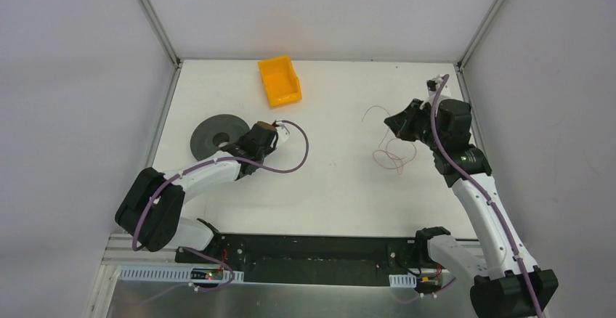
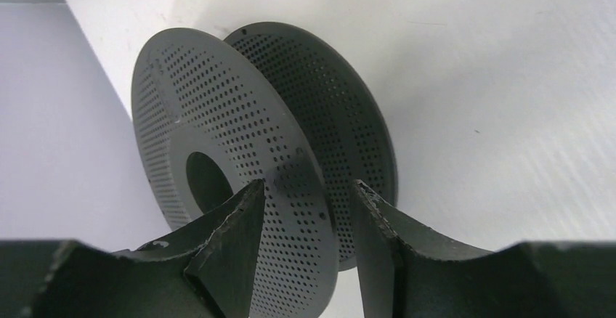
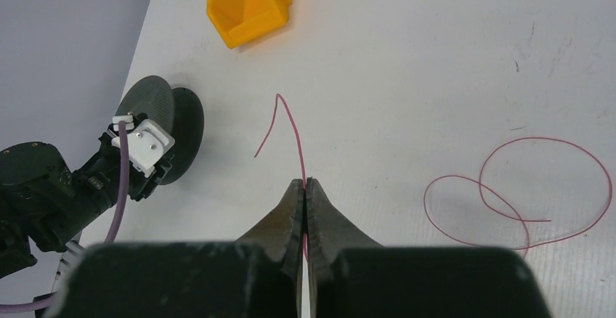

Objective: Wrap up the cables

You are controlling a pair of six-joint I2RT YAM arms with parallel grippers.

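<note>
The thin reddish wire [image 1: 393, 155] lies in loose loops on the white table at the right. In the right wrist view its loops [image 3: 537, 187] lie to the right, and one end [image 3: 290, 122] rises from my fingertips and bends back. My right gripper [image 3: 305, 181] is shut on that end; it also shows in the top view [image 1: 391, 124]. A dark grey perforated spool [image 1: 216, 135] lies flat at the left. My left gripper [image 2: 309, 184] is open; its jaws stand apart on either side of the spool's near flange [image 2: 218, 115].
An orange bin [image 1: 280, 80] stands at the back middle of the table and shows in the right wrist view [image 3: 247, 2]. The left arm's purple cable [image 1: 301, 152] loops out over the table beside the spool. Grey walls close in the table on the left, right and back.
</note>
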